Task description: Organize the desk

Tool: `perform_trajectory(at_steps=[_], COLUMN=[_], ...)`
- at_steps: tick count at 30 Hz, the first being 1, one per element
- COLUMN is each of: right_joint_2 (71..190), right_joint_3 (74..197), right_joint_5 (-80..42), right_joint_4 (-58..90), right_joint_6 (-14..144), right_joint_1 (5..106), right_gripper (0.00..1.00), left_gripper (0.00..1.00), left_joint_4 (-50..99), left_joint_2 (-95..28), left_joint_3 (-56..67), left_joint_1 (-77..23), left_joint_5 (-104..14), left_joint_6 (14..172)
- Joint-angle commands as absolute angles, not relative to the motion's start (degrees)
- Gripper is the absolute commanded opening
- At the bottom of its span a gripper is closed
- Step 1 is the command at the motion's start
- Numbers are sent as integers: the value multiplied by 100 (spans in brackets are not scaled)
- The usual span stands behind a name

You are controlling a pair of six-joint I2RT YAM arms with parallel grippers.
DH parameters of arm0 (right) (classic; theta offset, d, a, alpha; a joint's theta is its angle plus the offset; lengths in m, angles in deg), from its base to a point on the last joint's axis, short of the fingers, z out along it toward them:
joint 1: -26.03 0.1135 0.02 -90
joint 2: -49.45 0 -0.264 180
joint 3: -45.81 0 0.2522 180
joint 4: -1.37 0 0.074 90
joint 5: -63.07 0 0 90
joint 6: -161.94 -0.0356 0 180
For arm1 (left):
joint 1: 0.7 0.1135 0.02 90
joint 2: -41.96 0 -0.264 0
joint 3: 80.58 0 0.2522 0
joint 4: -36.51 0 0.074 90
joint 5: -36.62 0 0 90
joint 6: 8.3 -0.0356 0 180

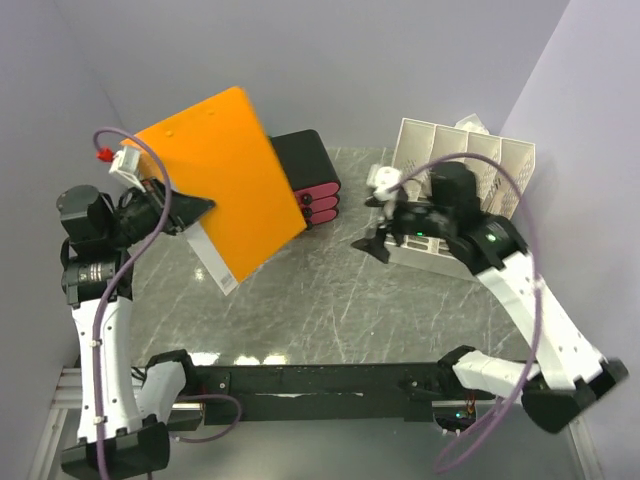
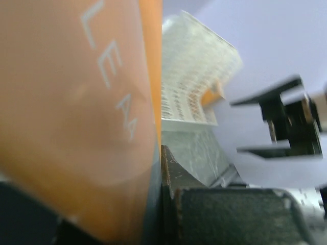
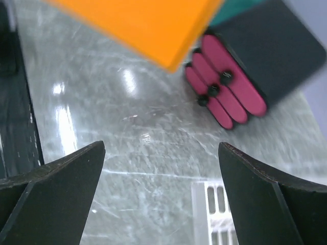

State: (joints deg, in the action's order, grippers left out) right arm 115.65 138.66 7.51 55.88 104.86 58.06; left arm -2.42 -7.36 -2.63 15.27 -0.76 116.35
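The desk [image 1: 330, 290] is a grey-green marble top with a black rail at its front edge. My left gripper [image 1: 195, 212] is shut on the edge of a large orange folder [image 1: 220, 175] and holds it tilted in the air over the desk's left part. In the left wrist view the folder [image 2: 76, 102] fills the left half, pressed against one dark finger [image 2: 176, 173]. My right gripper [image 1: 375, 242] is open and empty, hovering over the desk [image 3: 143, 127] just left of the white rack. The folder's corner [image 3: 143, 25] shows at the top of the right wrist view.
A black drawer box with pink fronts [image 1: 312, 182] stands at the back behind the folder; it also shows in the right wrist view [image 3: 265, 46]. A white slotted file rack [image 1: 470, 180] stands at the back right, its corner under my right gripper [image 3: 214, 214].
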Motion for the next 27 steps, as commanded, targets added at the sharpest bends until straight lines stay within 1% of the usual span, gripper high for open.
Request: perform_trajectory(at_steps=[1,3,6,7,8,10,11,12,13,16,19,23,27], right_joint_2=[10608,10466,10325,10333,10333,10359,10359,10377,10377,10333,10219,10148,10079], right_joint_3=[13463,13454,13550,13551,13559,13489,13454,13428,13436,13419,13226,12919,12751], right_joint_5=[1113,1261,1919,2113,2506,2825,2974,3063,3099,2959,2958,2827,2590], right_joint_4=[4785,4695,4423,4161,4011,3538,3395,3298,3245,3306,3236,3192,3174], right_joint_6=[8772,8356,7416,6813,6528,5783,5570,5428,5323,5330,5322,5391,5514], right_joint_1=[4899,4468,3967,3809,3677,3360,3298,3202,3184,3105,3060,3025,2885], right_gripper=[100,100,100,100,100,100,100,100,100,100,100,100,100], left_gripper=[1,1,1,1,1,1,1,1,1,1,1,1,1], left_joint_4=[1227,1683,2186,2230,2231,2231,2239,2239,2239,2231,2441,2634,2662], left_joint_2=[-515,-506,-602,-646,-768,-883,-1040,-1129,-1295,-1664,-1946,-2176,-2115], left_joint_3=[-2,-28,-204,-221,-230,-213,-204,-178,-117,41,138,253,148], left_joint_1=[819,398,-330,-768,-1008,-1474,-1920,-2133,-2544,-3187,-3584,-3927,-4051], left_joint_5=[682,648,508,255,139,-386,-494,-660,-975,-1259,-1444,-1383,-1391], left_joint_6=[11763,12018,12291,12265,12222,12037,12011,11915,11861,11703,11685,11668,11633])
